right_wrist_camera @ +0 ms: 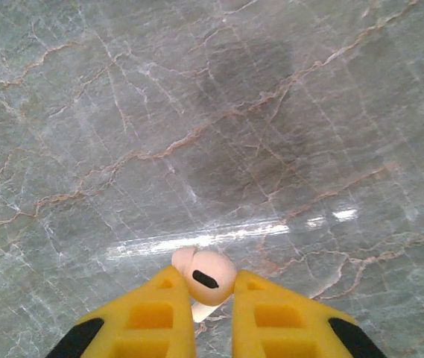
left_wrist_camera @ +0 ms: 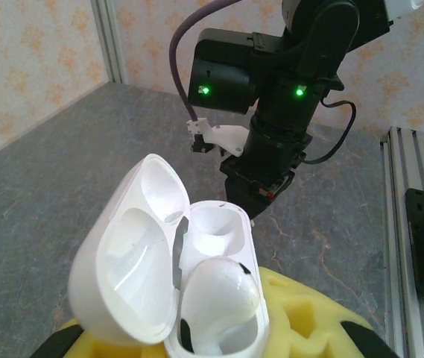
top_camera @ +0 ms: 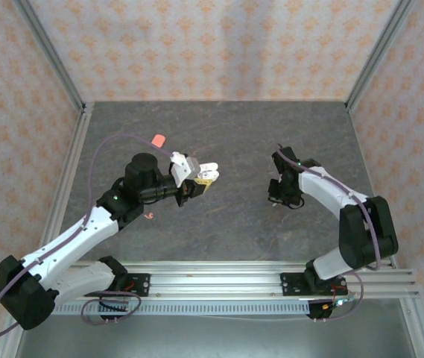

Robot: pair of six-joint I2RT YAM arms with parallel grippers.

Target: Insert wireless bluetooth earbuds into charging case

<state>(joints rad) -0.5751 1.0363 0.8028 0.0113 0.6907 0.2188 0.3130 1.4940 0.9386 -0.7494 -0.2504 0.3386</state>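
Overhead first. Finds the left gripper (top_camera: 204, 180) closed on the open white charging case (top_camera: 210, 169), raised above the grey veined table (top_camera: 234, 127), left of centre. Places the right gripper (top_camera: 275, 199) to the right of it, pointed down, well apart from the case across bare stone. Notes a coral-pink item (top_camera: 159, 139) on the far left of the table, too small to identify.

Left wrist next. Looks along yellow fingers (left_wrist_camera: 308, 317) clamping the base of the case: glossy, rounded white plastic, lid (left_wrist_camera: 130, 246) hinged open to the left, sockets facing up. Shows one white earbud (left_wrist_camera: 223, 294) seated in the near socket and the far socket (left_wrist_camera: 215, 224) empty. Puts the right gripper beyond the open mouth, straight ahead.

Right wrist last. Pinches a smooth, pale pinkish earbud (right_wrist_camera: 208, 277) between yellow pads (right_wrist_camera: 182, 317), narrow and shut on it, bulb toward the camera, stem pointing down at the polished stone. Cannot tell whether lifted or touching.

Judged: turns on carrying this bud leftward to the empty far socket, long axis upright, stem first, in line with the well. Right arm as carrier, left as holder.
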